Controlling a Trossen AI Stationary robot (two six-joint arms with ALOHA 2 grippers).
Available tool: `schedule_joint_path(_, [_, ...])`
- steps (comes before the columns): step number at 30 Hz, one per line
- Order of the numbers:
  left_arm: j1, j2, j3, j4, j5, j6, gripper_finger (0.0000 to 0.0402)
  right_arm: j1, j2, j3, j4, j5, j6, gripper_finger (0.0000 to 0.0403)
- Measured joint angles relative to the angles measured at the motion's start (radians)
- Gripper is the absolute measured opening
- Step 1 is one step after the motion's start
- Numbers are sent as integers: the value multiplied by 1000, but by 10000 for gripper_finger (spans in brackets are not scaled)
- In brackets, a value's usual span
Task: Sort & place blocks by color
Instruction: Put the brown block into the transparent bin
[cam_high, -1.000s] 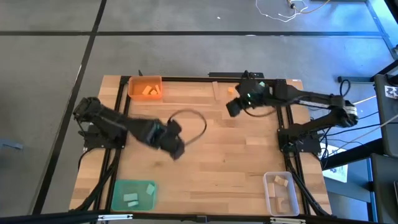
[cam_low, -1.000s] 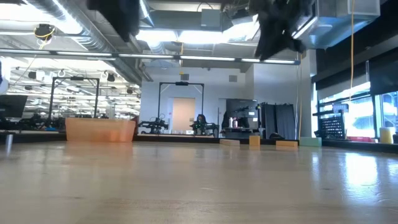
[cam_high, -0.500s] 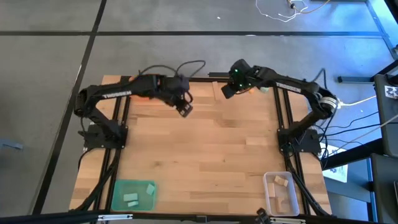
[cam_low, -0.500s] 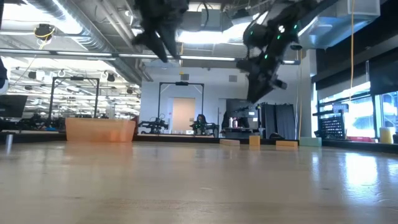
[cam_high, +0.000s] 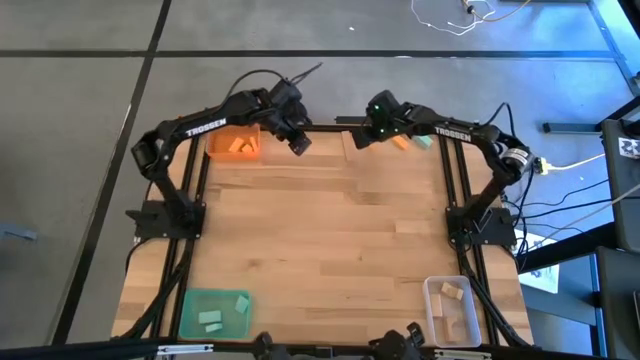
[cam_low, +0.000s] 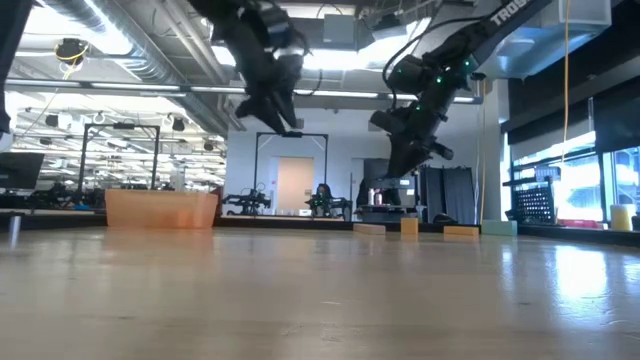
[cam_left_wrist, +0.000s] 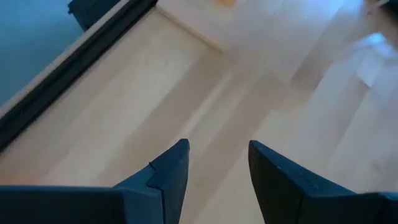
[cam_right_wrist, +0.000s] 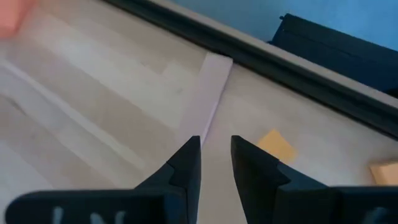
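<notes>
My left gripper (cam_high: 298, 142) is open and empty, up off the table beside the orange tray (cam_high: 235, 143), which holds orange blocks; its fingers (cam_left_wrist: 168, 174) show only bare tabletop between them. My right gripper (cam_high: 362, 136) is open by a narrow gap, empty, and hangs above a long pale wood block (cam_right_wrist: 212, 87) lying flat at the far edge. An orange block (cam_right_wrist: 277, 146) and a second one (cam_right_wrist: 382, 171) lie flat beside it. In the high view an orange block (cam_high: 400, 143) and a teal block (cam_high: 422, 142) lie at the far right.
A green tray (cam_high: 213, 312) with blocks stands at the near left, and a clear tray (cam_high: 452, 310) with pale wood blocks at the near right. A black frame rail (cam_right_wrist: 261, 56) runs along the table's far edge. The two grippers hang close together, as the low view (cam_low: 395, 160) shows.
My left gripper has swung from the table's middle left toward the far edge and now hangs beside the orange tray. My right gripper has gone toward the far edge and a little to the left, over the pale wood block.
</notes>
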Motion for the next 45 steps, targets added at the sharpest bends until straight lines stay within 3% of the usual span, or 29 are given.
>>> schedule_joint_path(7, [42, 70, 0, 23, 88, 87, 157, -4, 59, 0, 68, -13, 128, 88])
schedule_joint_path(13, [40, 81, 0, 30, 96, 137, 157, 14, 145, 0, 148, -26, 108, 85])
schedule_joint_path(22, [37, 81, 0, 30, 96, 141, 157, 16, 222, 0, 173, 5, 104, 10])
schedule_joint_path(27, [37, 81, 0, 30, 96, 142, 157, 16, 258, 0, 185, 8, 98, 5])
schedule_joint_path(45, [37, 79, 0, 31, 92, 178, 157, 120, 320, 0, 264, -124, -110, 1])
